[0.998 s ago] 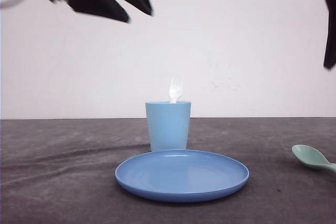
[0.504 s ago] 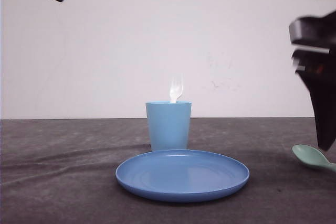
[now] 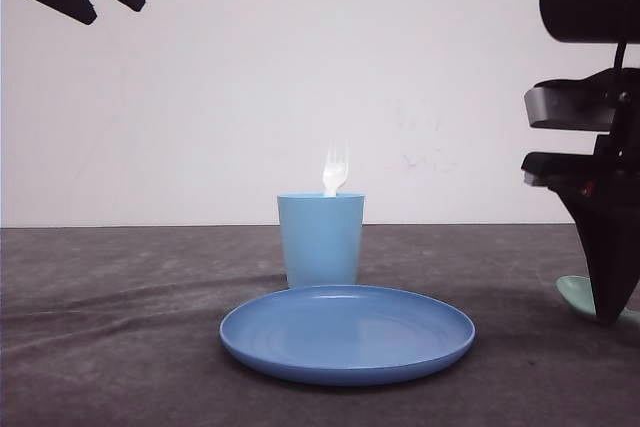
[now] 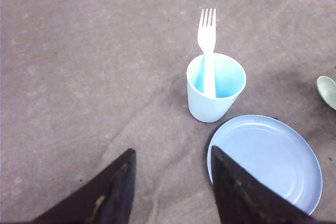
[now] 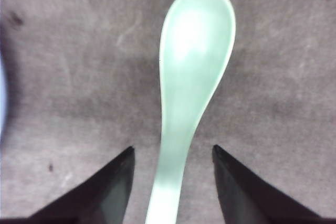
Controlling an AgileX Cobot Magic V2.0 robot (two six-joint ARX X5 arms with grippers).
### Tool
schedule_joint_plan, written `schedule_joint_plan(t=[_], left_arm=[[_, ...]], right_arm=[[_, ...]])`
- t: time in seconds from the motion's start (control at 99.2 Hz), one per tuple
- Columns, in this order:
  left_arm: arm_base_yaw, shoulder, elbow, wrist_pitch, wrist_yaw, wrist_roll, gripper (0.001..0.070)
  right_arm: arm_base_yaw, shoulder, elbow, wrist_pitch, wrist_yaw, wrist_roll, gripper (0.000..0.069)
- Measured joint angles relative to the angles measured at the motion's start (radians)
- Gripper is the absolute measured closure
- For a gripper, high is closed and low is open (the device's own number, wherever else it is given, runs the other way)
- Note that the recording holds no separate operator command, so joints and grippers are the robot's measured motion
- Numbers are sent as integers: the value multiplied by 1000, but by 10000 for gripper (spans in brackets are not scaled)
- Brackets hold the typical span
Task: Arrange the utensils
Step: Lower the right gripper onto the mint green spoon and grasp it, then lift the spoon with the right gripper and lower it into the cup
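Observation:
A white fork [image 3: 335, 172] stands tines-up in the light blue cup [image 3: 320, 242], as the left wrist view also shows: fork [image 4: 208, 40], cup [image 4: 215, 100]. The mint-green spoon [image 5: 194, 77] lies flat on the dark table at the far right [image 3: 577, 294]. My right gripper [image 3: 605, 307] is low over it and open. The spoon's handle runs between its fingertips [image 5: 173, 148] without touching either. High at the top left, my left gripper [image 3: 115, 13] hangs open and empty [image 4: 172, 149].
A round blue plate [image 3: 347, 332] lies in front of the cup, close to the front edge of the table. The bowl of the spoon [image 4: 327, 90] shows beyond the plate [image 4: 265, 161]. A white wall stands behind the grey table [image 3: 120, 327].
My right gripper has come down from the top right corner to the spoon. The left gripper has drawn back to the upper left. Fork, cup and plate have not moved.

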Motion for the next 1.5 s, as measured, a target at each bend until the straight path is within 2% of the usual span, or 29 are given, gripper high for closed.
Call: schedule_joint_plan(t=[0.272,0.464,0.585,0.948,1.149,1.331,1.502], left_arm=[[0,0,0,-2,0,0,443],[0,1,0,-10,0,0,443],[0,1,0,-10,0,0,443],[0,1,0,-26,0,-4,443],[0,1,0,-44,0,-12,443],[0,1,0,-44,0,-31,443],[0,1,0,-44,0,-48,443]], right_arm=[[2,55,0,13,11,3,432],[2,56,0,21,29,3,565],[2,56,0,21,29,3,602],[3,51,0,18,35,-6,606],[50,-41,75,14,73,-35,606],[136,-136,174,123,108,-63,606],[217,-144,203,330,109,-91,606]])
